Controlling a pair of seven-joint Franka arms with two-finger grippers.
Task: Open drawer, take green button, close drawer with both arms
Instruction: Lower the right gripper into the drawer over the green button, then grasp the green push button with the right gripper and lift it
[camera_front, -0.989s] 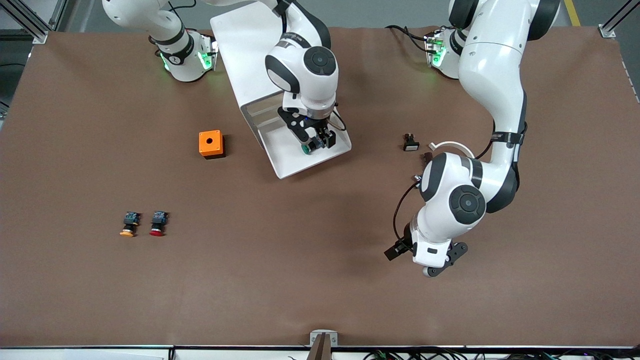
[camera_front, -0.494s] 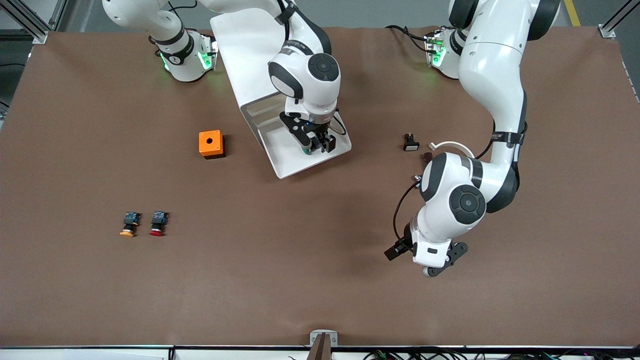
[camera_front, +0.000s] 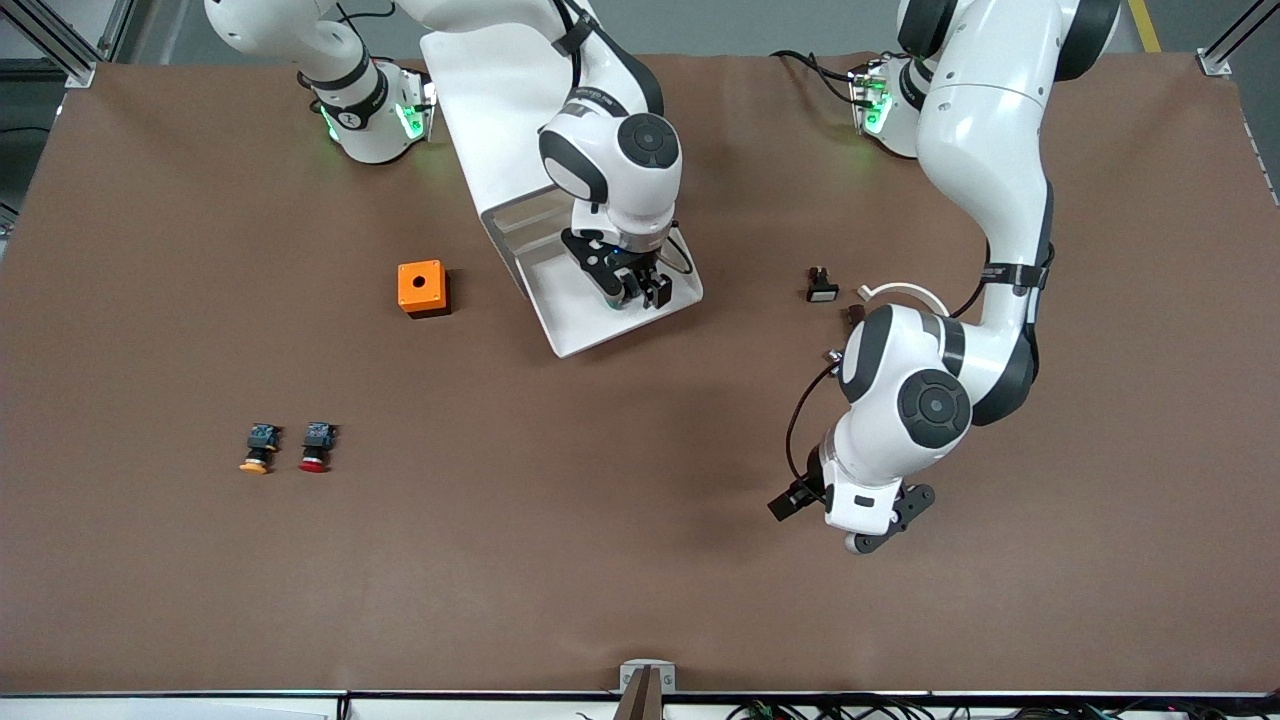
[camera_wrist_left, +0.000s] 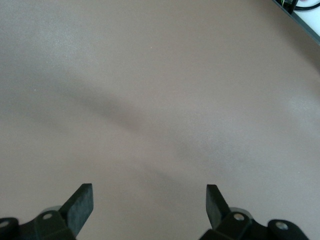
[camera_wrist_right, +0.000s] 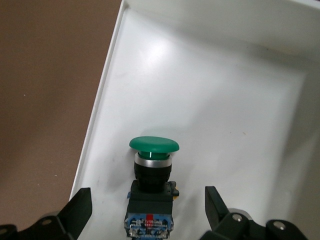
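Nearest the front camera, left gripper hangs over bare table toward the left arm's end, fingers spread wide, nothing between them; waiting, likely kept clear for the close. Farther up, drawer is pulled out of the cabinet. Right gripper is down inside it, fully open, straddling the button without gripping yet. Button lies on its side on the drawer floor, long axis along the floor, green cap pointing away from the wrist.
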